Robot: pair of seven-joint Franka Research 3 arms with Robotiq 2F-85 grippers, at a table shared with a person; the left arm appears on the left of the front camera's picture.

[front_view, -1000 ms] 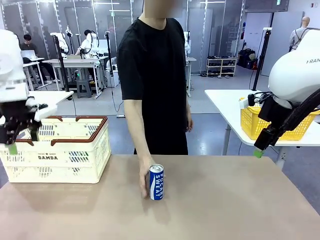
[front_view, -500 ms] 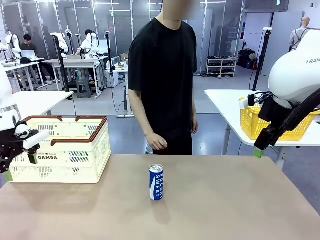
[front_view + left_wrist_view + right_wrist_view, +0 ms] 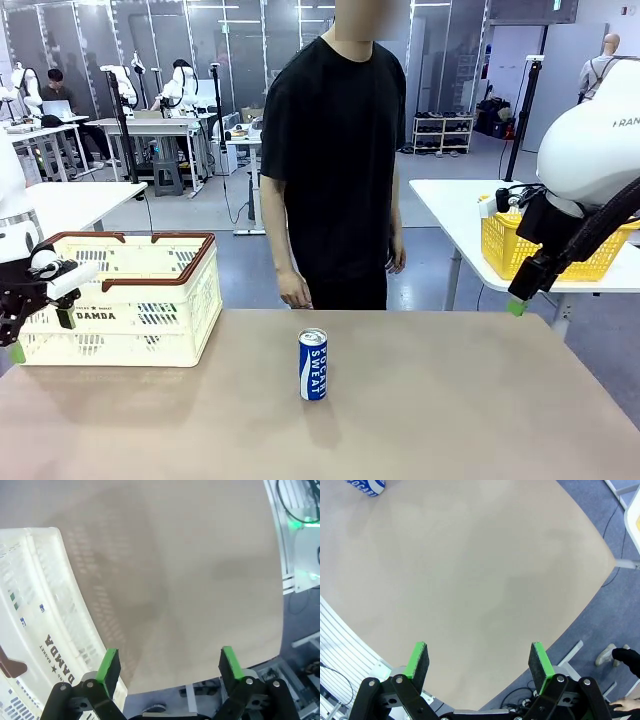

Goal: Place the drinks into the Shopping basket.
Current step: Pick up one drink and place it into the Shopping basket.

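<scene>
The left gripper (image 3: 170,667), jaws spread and empty, is held low beside the basket (image 3: 120,300) at the counter's (image 3: 450,400) left end, lower than a second ago. The can (image 3: 313,364) stands upright mid-counter; it is judged rigid, smooth, light and easily tipped, best pinched across its body. The person's hand (image 3: 296,294) has been lifted off it, and the right gripper (image 3: 479,665) hangs open at the right.

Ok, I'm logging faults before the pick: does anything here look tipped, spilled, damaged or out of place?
Nothing stands out. The blue-and-white can stands upright on the table, apart from the Shopping basket, which sits level. No spill shows. The left gripper and right gripper are both open and hold nothing.
</scene>
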